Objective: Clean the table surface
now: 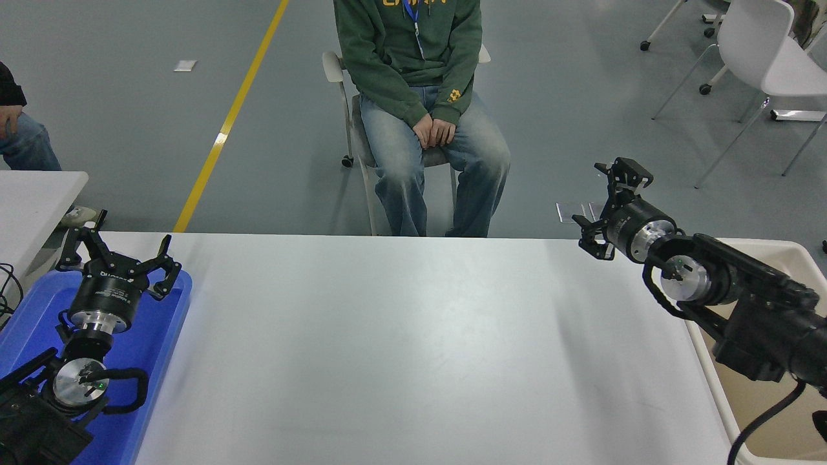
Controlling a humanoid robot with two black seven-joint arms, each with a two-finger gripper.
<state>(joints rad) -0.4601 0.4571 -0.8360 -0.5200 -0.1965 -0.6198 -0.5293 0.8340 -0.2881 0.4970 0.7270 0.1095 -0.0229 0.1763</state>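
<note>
The table surface is a wide white matte top with nothing lying on it. My right gripper hangs open and holds nothing above the table's far right corner, its arm reaching in from the lower right over the bin. My left gripper is parked open at the lower left, above a blue tray.
A blue tray lies on the table's left end. A beige bin stands off the right end. A person in a green hoodie sits on a chair at the far side. A smaller white table stands at far left.
</note>
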